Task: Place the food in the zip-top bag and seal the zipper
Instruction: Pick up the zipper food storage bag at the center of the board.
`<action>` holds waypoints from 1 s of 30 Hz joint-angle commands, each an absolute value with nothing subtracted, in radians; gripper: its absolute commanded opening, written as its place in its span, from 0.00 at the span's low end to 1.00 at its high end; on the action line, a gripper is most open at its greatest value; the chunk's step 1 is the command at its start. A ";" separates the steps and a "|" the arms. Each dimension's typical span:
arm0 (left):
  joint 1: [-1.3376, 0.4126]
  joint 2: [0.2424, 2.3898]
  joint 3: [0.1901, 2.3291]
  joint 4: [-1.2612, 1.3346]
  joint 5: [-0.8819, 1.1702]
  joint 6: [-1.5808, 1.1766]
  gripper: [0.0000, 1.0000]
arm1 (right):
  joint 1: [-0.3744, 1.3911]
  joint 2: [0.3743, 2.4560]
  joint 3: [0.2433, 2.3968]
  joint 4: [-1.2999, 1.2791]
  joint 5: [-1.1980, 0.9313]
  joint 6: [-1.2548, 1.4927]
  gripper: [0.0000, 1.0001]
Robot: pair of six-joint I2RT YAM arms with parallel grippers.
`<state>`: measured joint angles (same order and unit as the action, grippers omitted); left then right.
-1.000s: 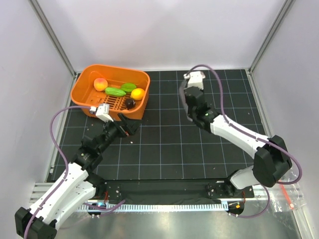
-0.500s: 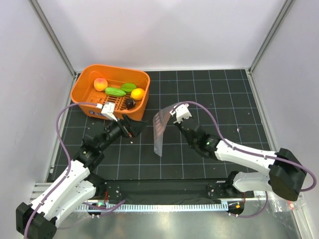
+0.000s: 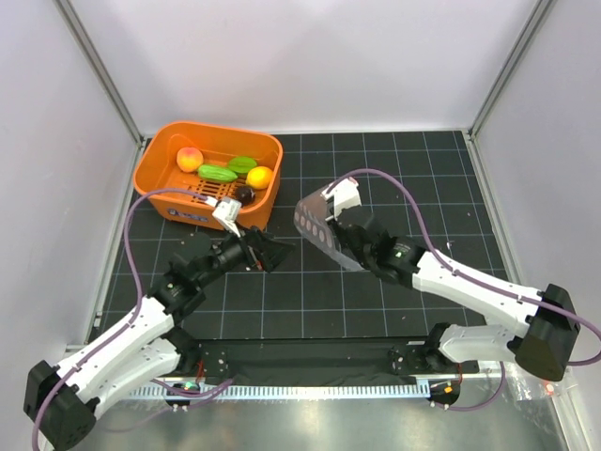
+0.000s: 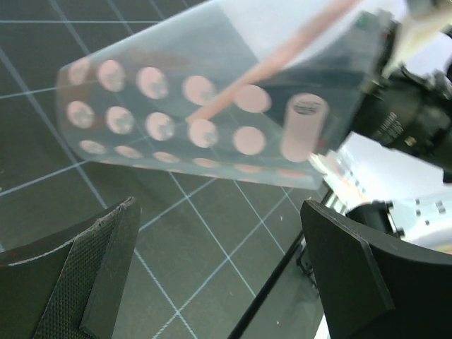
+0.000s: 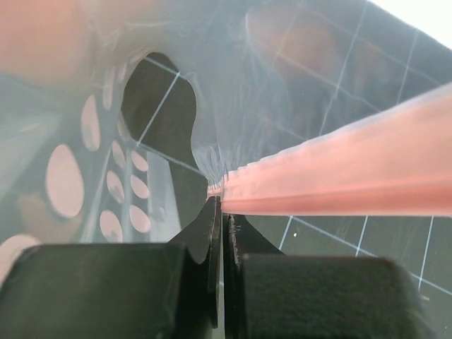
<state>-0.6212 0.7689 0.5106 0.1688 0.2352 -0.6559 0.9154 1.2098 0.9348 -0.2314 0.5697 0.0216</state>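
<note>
Right between the pressed-together jaws of the right gripper (image 5: 220,205), the pink-red zipper (image 5: 339,176) of the one zip-top bag (image 3: 315,230) is getting pinched, and the bag is hanging tilted over the black grid mat (image 3: 376,291). Facing it, the left gripper (image 4: 219,208) is hovering with jaws spread wide, gripping nothing. Further out, five food pieces are sitting in the single orange basket (image 3: 160,150): one peach-orange ball (image 3: 190,159), one yellow-orange fruit (image 3: 259,177), two green pieces (image 3: 217,174) (image 3: 242,164) and one dark purple one (image 3: 244,194). The bag's print is too blurry to read.

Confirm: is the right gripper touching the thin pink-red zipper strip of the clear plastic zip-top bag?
Touching. Right wrist view: the right gripper is shut on the end of the pink-red zipper strip, with no gap visible.
</note>
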 commanded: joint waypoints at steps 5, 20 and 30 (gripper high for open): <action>-0.817 0.804 0.580 0.270 0.131 -0.471 1.00 | 0.919 1.100 0.925 -0.267 0.534 0.058 0.01; -1.091 0.942 0.692 0.189 -0.232 -0.275 1.00 | 0.991 1.186 1.038 -0.419 0.816 0.244 0.01; -1.127 0.979 0.716 0.204 -0.314 -0.227 1.00 | 1.066 1.243 1.081 -0.453 0.956 0.293 0.01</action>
